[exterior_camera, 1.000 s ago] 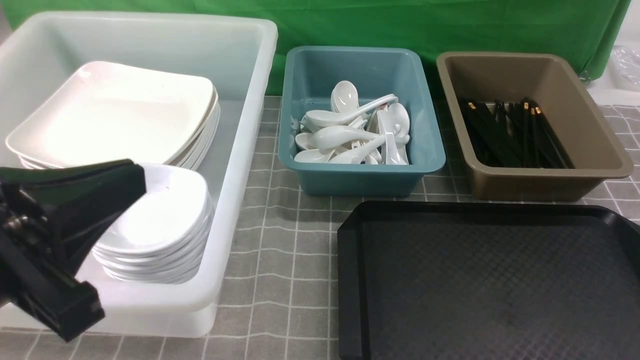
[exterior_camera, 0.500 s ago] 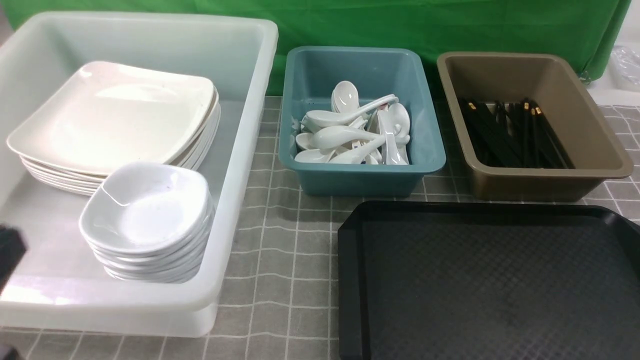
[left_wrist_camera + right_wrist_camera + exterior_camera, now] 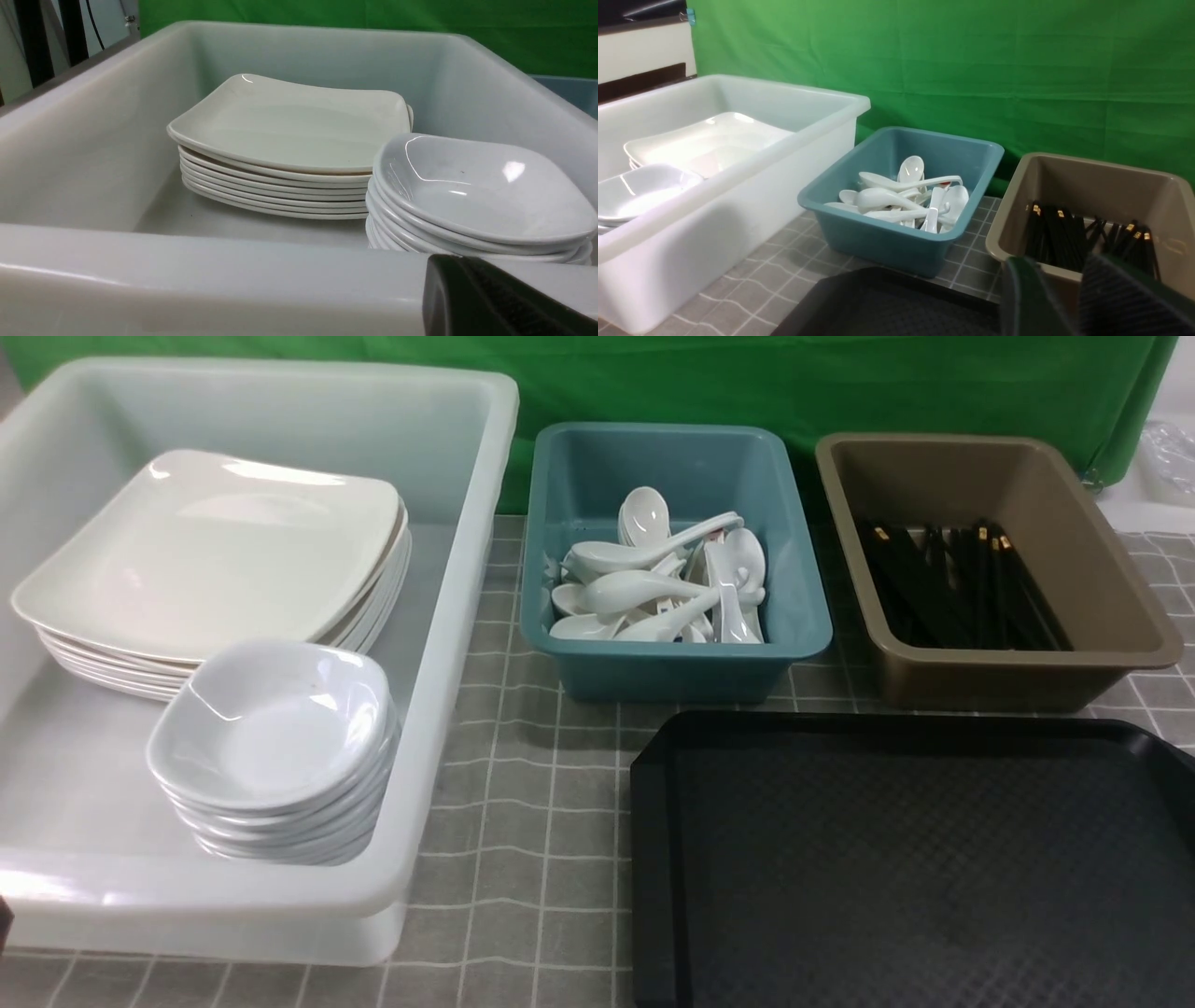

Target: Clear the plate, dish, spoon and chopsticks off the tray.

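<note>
The black tray point(image 3: 896, 859) lies at the front right with nothing on its textured floor. White square plates point(image 3: 224, 551) are stacked in the white tub point(image 3: 467, 476), with a stack of small deep dishes point(image 3: 271, 728) in front of them. Several white spoons point(image 3: 644, 588) lie in the teal tub point(image 3: 672, 663). Black chopsticks point(image 3: 962, 583) lie in the brown tub point(image 3: 990, 686). My left gripper point(image 3: 444, 268) is shut and empty, just outside the white tub's near wall. My right gripper point(image 3: 1057, 266) hovers part open short of the tray's far edge, nothing between its fingers.
The three tubs stand in a row along the back, in front of a green backdrop. A grey checked cloth point(image 3: 523, 803) covers the table between the white tub and the tray.
My left gripper has drawn back from in front of the dish stack toward the lower left and is almost out of the front view. Nothing else has moved.
</note>
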`<state>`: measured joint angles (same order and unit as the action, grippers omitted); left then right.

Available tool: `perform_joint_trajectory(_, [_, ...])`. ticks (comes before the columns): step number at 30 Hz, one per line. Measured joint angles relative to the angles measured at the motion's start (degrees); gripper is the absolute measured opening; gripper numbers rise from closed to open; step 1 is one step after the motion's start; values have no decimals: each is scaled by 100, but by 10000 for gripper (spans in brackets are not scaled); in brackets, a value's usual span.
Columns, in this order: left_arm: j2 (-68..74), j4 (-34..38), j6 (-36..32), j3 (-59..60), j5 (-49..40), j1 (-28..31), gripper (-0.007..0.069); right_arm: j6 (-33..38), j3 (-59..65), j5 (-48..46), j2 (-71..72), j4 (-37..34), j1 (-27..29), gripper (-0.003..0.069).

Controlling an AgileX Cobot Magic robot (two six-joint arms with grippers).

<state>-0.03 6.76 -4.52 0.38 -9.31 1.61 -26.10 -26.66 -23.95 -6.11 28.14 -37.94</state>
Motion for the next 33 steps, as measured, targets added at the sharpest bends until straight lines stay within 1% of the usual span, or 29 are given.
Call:
perform_joint_trajectory(7, [0,-188,0,0,-4,0,5,0,0,5,4,0,0,234])
perform_joint_trajectory(33, [0,-215,-99,0,-4,0,5,5,0,45,4,-56,0,235])
